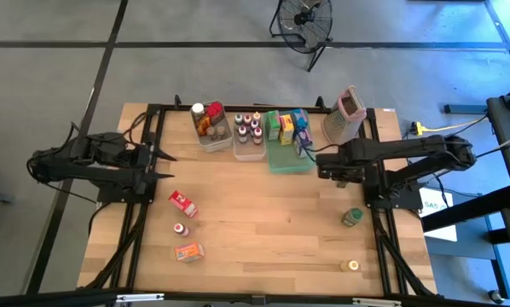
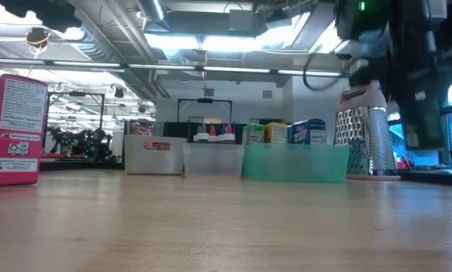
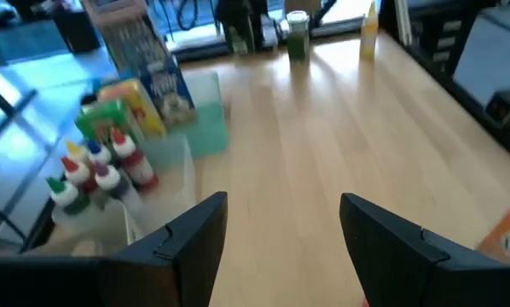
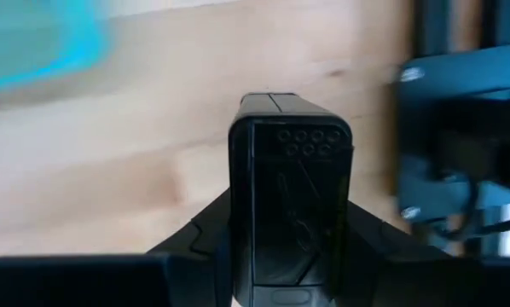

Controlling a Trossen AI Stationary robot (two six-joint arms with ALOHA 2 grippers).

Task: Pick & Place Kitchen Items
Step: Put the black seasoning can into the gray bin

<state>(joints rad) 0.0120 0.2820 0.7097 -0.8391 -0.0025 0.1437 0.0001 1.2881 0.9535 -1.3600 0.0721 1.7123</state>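
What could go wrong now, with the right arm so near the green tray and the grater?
1. The right gripper hangs close beside the green tray; a sideways move could shove the tray.
2. The tall grater stands close to that arm and might tip if brushed.
3. The green-lidded jar stands near the arm's base, so a low sweep could knock it over.

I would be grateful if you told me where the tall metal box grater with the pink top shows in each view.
High view: metal box grater at the far edge, right of the green tray.
Low view: grater right of the tray.
Left wrist view: not identifiable.
Right wrist view: not in it.
Shared landmark: the tray.
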